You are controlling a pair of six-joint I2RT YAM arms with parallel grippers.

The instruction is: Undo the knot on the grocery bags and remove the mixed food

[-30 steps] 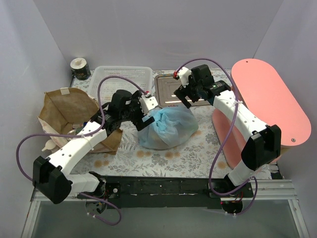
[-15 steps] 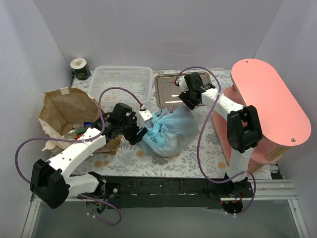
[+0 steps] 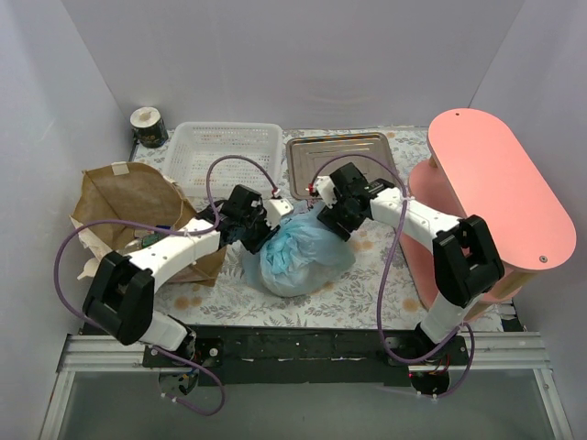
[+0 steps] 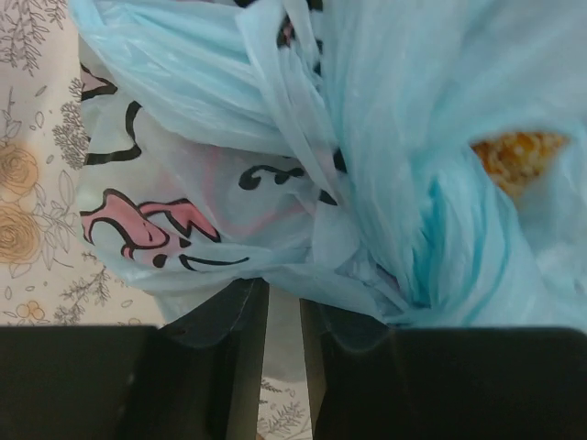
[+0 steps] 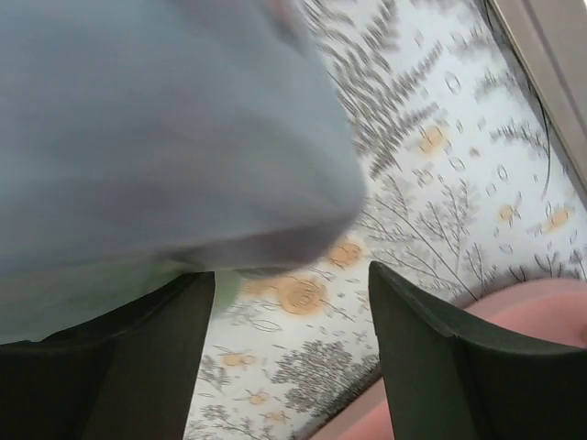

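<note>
Blue bag (image 3: 298, 257): mid-table, between both grippers.
Left gripper (image 4: 284, 307): fingers almost together at the bag's twisted plastic; cannot tell if gripping.
Right gripper (image 5: 292, 275): spread wide, released, at the bag's far-right side.

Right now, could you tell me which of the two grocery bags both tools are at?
The light-blue plastic bag mid-table, between the left tool and right tool; the brown paper bag stands apart, far left.

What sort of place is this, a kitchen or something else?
Probably a robot test booth, not a kitchen: plain white walls box in a small floral-covered table, two robot arms are bolted to a black rail, and a blue plastic bag sits between them.
</note>
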